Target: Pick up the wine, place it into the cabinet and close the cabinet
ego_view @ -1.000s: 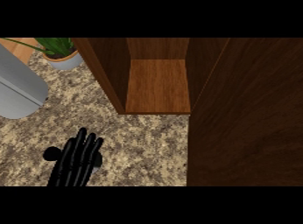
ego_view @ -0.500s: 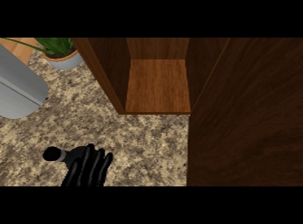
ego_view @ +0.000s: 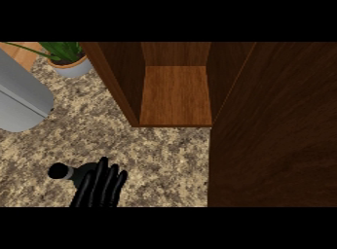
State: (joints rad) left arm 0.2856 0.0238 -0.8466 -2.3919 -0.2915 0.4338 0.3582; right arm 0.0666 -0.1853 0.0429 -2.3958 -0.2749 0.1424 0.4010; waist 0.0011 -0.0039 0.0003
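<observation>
On the speckled stone counter [ego_view: 164, 151], the left hand [ego_view: 99, 187], fingers straight, covers a dark bottle [ego_view: 65, 171] near the open wooden cabinet [ego_view: 175, 97].

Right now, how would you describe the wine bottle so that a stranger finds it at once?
Start from the wooden cabinet standing open on the speckled counter. Go down-left to the black hand at the lower edge. The wine bottle stands upright beside it, its round black top showing on the left.
</observation>
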